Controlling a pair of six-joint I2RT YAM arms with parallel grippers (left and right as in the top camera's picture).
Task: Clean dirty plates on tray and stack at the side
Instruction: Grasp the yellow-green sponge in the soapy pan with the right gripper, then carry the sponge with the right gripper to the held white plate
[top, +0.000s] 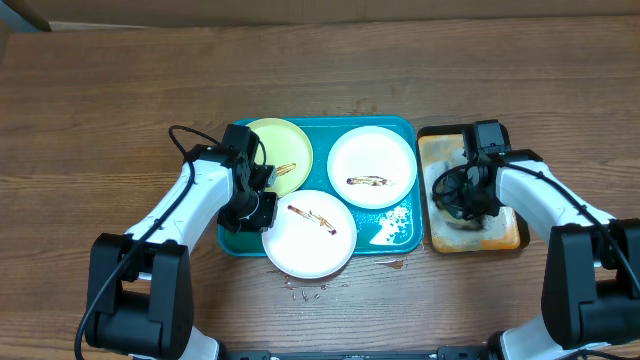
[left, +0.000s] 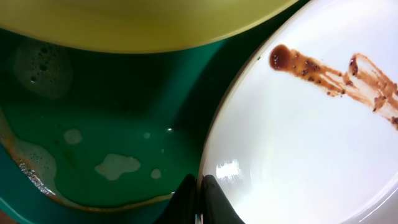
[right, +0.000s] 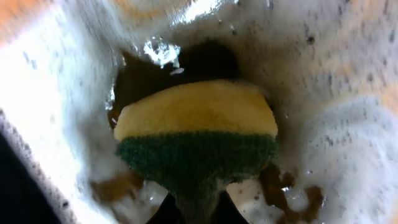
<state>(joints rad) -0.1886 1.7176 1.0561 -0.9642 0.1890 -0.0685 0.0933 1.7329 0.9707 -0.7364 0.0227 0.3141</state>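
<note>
overhead: left gripper (top: 258, 212) sits at the left edge of the near white plate (top: 310, 235), jaws drawn narrow. in the left wrist view the left gripper (left: 199, 186) has its tips meeting right on that plate's (left: 298, 137) rim, so i judge it pinched on the rim and not merely beside it. the plate spreads away to this gripper's right, and its near edge overhangs the front rim of the teal tray (top: 405, 225). it is round, so it has no long axis. its brown smear (left: 336, 74) runs slantwise, well off from the tips. the yellow-green plate (top: 280, 150) lies just beyond the gripper, and its edge (left: 137, 25) shows past the wet tray floor (left: 124, 124). the right gripper (top: 465, 205) hangs over the small orange tray (top: 435, 150). from the right wrist view the right gripper (right: 196, 208) is closed on a sponge (right: 196, 137), yellow layer above green scrub layer, long axis lying crosswise to the jaws, suds all round. the coming move turns on this: the gripped plate lies to the left of the sponge hand, across the teal tray, well apart. the left arm is on the plate and the right is the far one, so it must carry the sponge over. count: three plates (two white, one yellow-green, the far white plate (top: 372, 165) between the arms), all three smeared, none stacked aside yet; one teal tray; one orange tray; one sponge; two grippers.
</note>
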